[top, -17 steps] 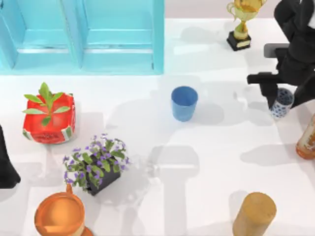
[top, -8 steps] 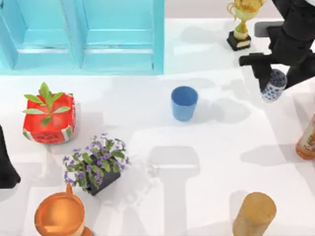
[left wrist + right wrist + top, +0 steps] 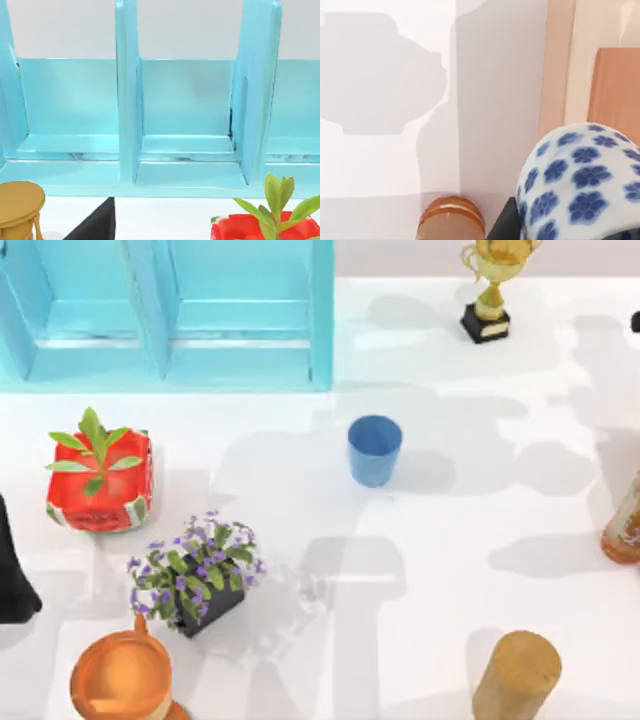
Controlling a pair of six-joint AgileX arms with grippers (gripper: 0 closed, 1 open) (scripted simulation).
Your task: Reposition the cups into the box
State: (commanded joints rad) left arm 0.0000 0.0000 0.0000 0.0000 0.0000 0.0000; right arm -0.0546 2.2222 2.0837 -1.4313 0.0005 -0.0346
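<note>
A white counter [image 3: 450, 570] seen from above. At its far left edge sits a dark piece of the left arm [image 3: 12, 575], parked low beside the red planter; whether the left pincer is spread or pressed together cannot be told. Along the far edge on the left stands the large turquoise box [image 3: 322, 320], its straight walls and inner partitions dividing it into compartments; the left wrist view looks into these compartments [image 3: 187, 115], with a round golden-brown object [image 3: 17, 205] and the planter's green leaves [image 3: 277, 197] in front. Below the box on the left is the red planter [image 3: 98, 485] holding a green plant. Nearer the front is a dark pot of purple flowers [image 3: 195, 575], and at the front left edge an orange copper mug [image 3: 120, 680]. Near the middle of the counter the blue cup [image 3: 374, 450] stands upright, open side up, apart from everything else and outside the box. To the right, at the far edge, stands a gold trophy [image 3: 490, 290] on a black base. At the front right is a tan wooden cylinder [image 3: 517, 677], and an orange bottle [image 3: 625, 525] is cut by the right edge. In the right wrist view the white cup with dark blue flowers [image 3: 582, 182] sits close to the camera, raised above the counter, with the bottle's top [image 3: 451, 220] below it; a dark part of the right pincer touches the cup, but its grip cannot be told
</note>
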